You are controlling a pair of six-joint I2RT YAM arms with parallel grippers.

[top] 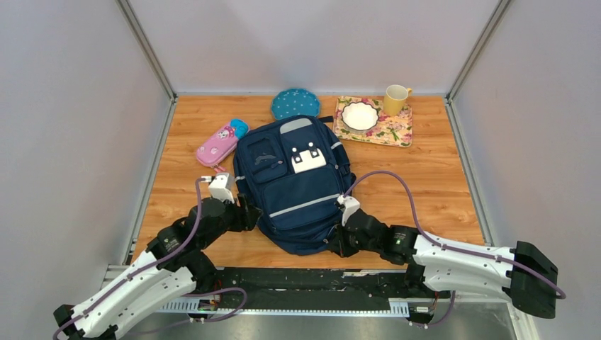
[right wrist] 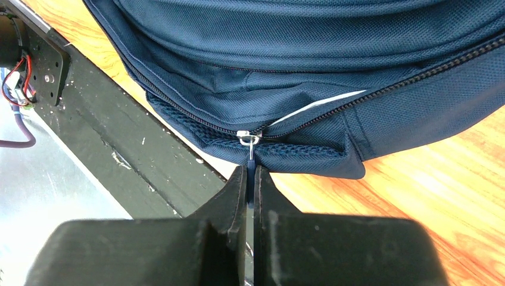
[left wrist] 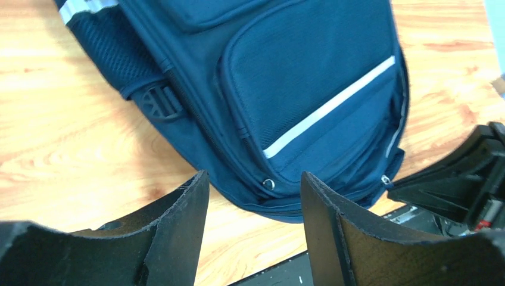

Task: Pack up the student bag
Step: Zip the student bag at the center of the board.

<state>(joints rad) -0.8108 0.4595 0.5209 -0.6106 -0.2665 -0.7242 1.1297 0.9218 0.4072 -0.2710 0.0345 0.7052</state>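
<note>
Backpack duty on the bench (top: 439,191): the student bag (top: 296,184) lies flat in the middle, front pockets up. Its grey top panel points toward the far wall and its base toward the arm mounts, so its long axis runs straight away from the robot. The right arm (top: 432,248) reaches in at the bag's near right corner. Its jaws are pressed together on the small metal zip pull (right wrist: 250,143), whose zipper runs off along the bag's edge. The left arm (top: 170,244) sits at the near left corner, its jaws spread with nothing between them and the bag's base just beyond their tips. With the pull pinched, the right arm looks best placed to draw the zipper along the edge, while the left looks free to steady the fabric. A pink pencil case (top: 218,145) lies just beside the bag's far left shoulder, not yet packed.
</note>
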